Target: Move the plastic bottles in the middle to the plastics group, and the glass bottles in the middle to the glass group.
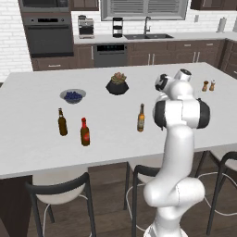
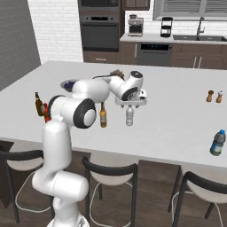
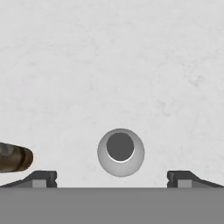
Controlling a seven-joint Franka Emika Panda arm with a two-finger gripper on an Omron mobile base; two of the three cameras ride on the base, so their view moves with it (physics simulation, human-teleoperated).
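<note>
- whitish plastic bottle stands upright mid-counter, seen cap-up from the hand camera, dead between the two fingertips; in the right base view it sits straight under the gripper
- jaws spread wide, nothing held
- risk: hand view puts the bottle slightly toward 6 o'clock of centre; descending off-axis could clip the cap and tip it
- amber glass bottle at 9 o'clock of the whitish one, near; its base pokes in at the hand view's left edge. The wide-set left finger could knock it on the way down
- round smooth body, may slip or twist if pinched high
- blue-label plastic bottle well apart at 4 o'clock, near the counter edge
- glass group far at 9 o'clock
- hidden: arm blocks the whitish bottle in the left base view; gripper height above the cap hard to judge; red-necked bottle partly behind the arm's elbow in the right base view
</note>
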